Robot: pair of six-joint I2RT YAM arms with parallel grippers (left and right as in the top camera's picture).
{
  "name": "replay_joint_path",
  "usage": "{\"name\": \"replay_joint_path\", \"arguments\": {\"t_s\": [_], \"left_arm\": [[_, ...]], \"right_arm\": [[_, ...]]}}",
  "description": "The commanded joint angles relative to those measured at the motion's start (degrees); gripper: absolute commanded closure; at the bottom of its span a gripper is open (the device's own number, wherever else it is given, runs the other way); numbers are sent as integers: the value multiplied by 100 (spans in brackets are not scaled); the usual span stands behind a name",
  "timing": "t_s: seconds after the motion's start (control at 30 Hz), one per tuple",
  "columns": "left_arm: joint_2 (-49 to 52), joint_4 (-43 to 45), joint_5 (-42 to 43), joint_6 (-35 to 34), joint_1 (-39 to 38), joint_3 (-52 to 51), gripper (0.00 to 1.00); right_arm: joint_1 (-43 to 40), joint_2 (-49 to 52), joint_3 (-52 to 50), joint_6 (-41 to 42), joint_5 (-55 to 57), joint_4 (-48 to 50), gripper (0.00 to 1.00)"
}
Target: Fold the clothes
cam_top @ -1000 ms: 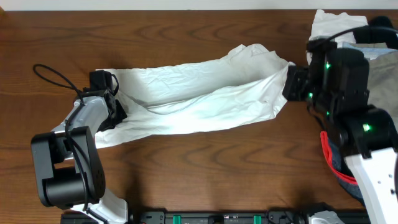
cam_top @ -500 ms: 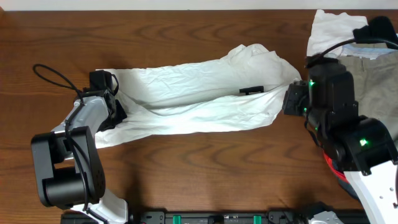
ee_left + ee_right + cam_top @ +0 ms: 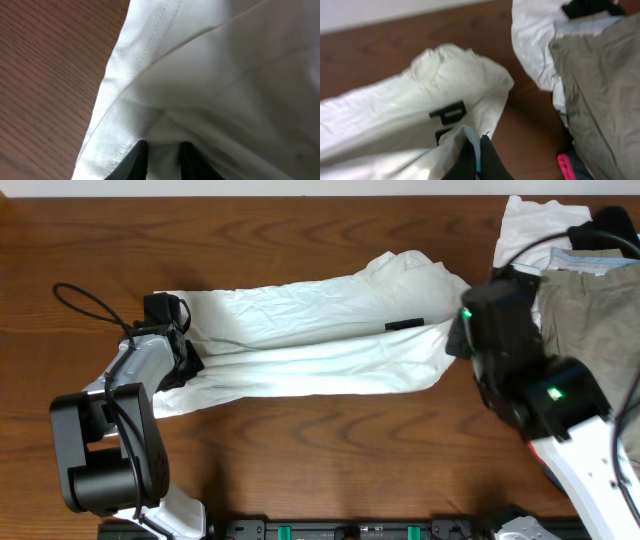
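White, thin and wrinkled, the garment [image 3: 300, 345] is lying stretched across the wooden counter [image 3: 300, 230], and both arms are holding it by its ends. Far to the left of the dark label [image 3: 404, 326], the left gripper [image 3: 161, 155] is pinching a fold near the stitched hem, its jaws nearly closed with cloth between them. Just to the right of the label, the right gripper [image 3: 476, 150] is clamping, fully closed, a thin raised edge of the same garment.

The step in hand is, I judge, opening the garment out flat. To do it well, the right arm should be lifting the edge only enough to clear the cloth below and travelling straight along the garment. Meanwhile the left gripper should be anchoring its end so that nothing is sliding.

Further right of the label, the khaki trousers [image 3: 600, 75] and a white piece [image 3: 532, 35] are waiting in a pile. The moving arm should be avoiding them.
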Motion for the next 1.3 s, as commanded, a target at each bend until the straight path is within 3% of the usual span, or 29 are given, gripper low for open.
{"name": "replay_joint_path", "arguments": {"t_s": [0.0, 0.17, 0.23, 0.53, 0.7, 0.77, 0.97, 1.1, 1.27], "left_arm": [[313, -98, 210, 13, 13, -214, 76], [313, -74, 208, 13, 13, -214, 76], [313, -74, 208, 13, 13, -214, 76], [313, -79, 208, 13, 13, -214, 76], [313, -79, 210, 13, 13, -214, 76], [313, -76, 210, 11, 13, -214, 76], [313, -76, 210, 13, 13, -214, 76], [313, -74, 208, 11, 13, -214, 76], [313, -76, 210, 11, 13, -214, 76]], "right_arm": [[37, 223, 98, -2, -22, 109, 99], [37, 234, 101, -1307, -2059, 367, 99], [37, 210, 101, -1344, -2286, 22, 99], [31, -92, 101, -365, -876, -2188, 99], [31, -297, 101, 688, -46, -3034, 99], [31, -330, 101, 459, -116, -3010, 95], [31, -334, 101, -35, -452, -3003, 68], [31, -332, 101, -61, -339, -2566, 64], [7, -122, 98, -815, -581, -1412, 66]]}}
